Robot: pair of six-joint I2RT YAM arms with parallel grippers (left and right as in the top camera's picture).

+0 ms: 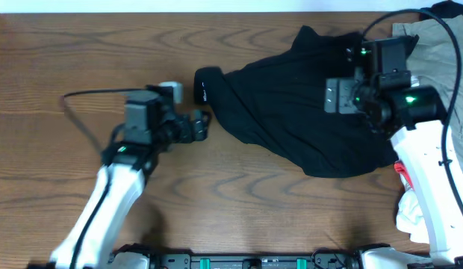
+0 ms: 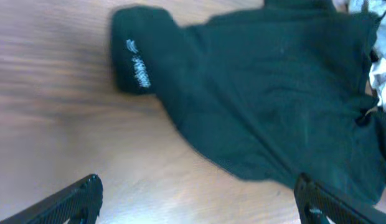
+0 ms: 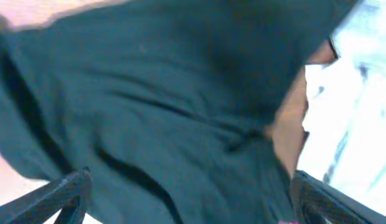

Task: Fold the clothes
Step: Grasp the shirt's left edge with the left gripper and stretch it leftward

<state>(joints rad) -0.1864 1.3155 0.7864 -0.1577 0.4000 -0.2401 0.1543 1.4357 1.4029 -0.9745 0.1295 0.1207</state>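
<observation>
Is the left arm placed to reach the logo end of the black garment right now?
Probably yes: the left gripper is open, just short of the logo end of the black garment, with only bare table between.

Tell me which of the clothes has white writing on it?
The black garment, spread mid-table; its left end bears white print. The beige garment and red-and-white item show none.

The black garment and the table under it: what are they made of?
The black garment looks like soft matte fabric, perhaps cotton jersey: limp folds, no shine. The table looks like wood or wood-print laminate: brown, swirling grain lines.
</observation>
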